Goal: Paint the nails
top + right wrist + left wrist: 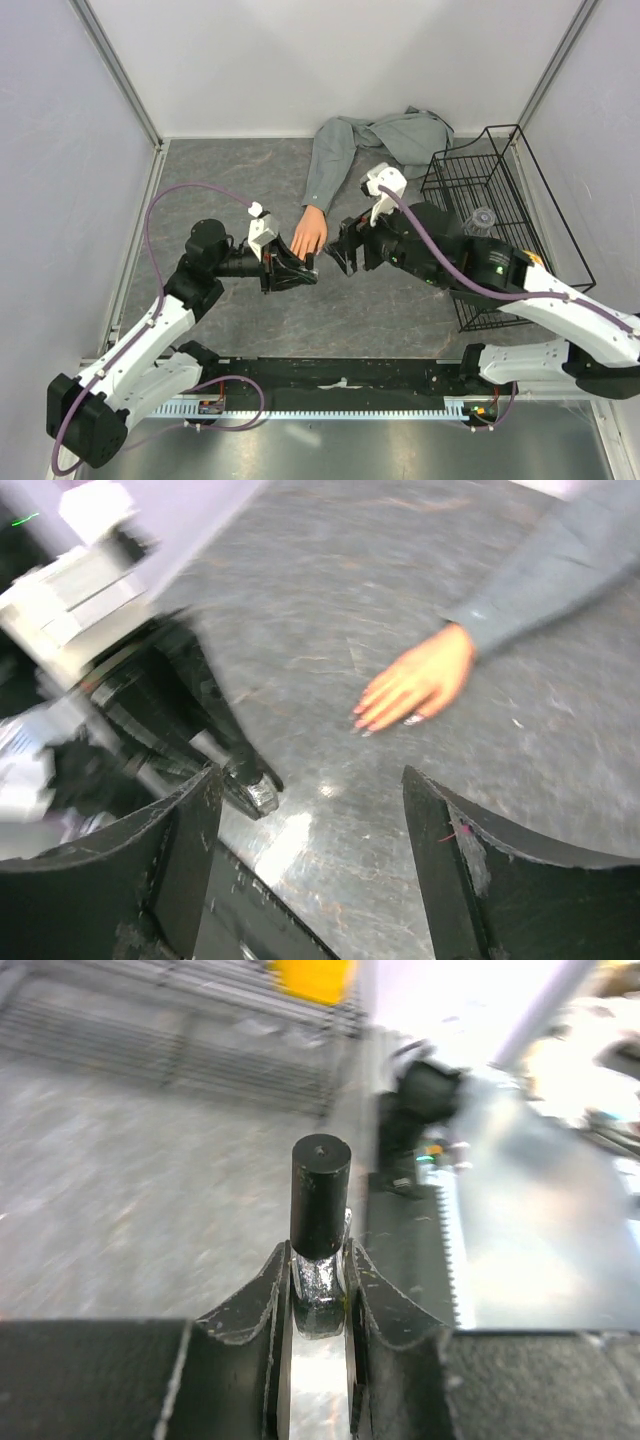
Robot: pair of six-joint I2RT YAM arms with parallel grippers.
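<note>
Top view: I see the mannequin hand (pixel 312 230) flat on the table (pixel 220 190), its nails (pixel 300 252) just beside the left gripper (pixel 305 272), with the right gripper (pixel 340 258) near
Left wrist: fingers (pixel 262 1295) pinch a black-capped bottle (pixel 320 1195)
Right wrist: fingers (pixel 190 850) spread wide, nails beyond them

The grey counter (pixel 240 180) is seen as a mottled, stone-like surface, mostly matt. The peach-coloured mannequin hand (pixel 309 235) is moulded in smooth, plastic-looking material; its tiny pinkish nails (pixel 368 720) are too blurred for a finish to be told. The grey shirt sleeve (pixel 330 165) is made of soft, creased cloth. The black wire basket (pixel 555 205) is formed of thin metal rods. The small dark bottle (pixel 319 1230) is topped by a matt black cap (pixel 320 1175) over a glossy, glassy body. The black fingers (pixel 250 1310) of the left gripper (pixel 318 1260) and those of the right gripper (pixel 310 780) are shown as matt, scuffed plastic.
</note>
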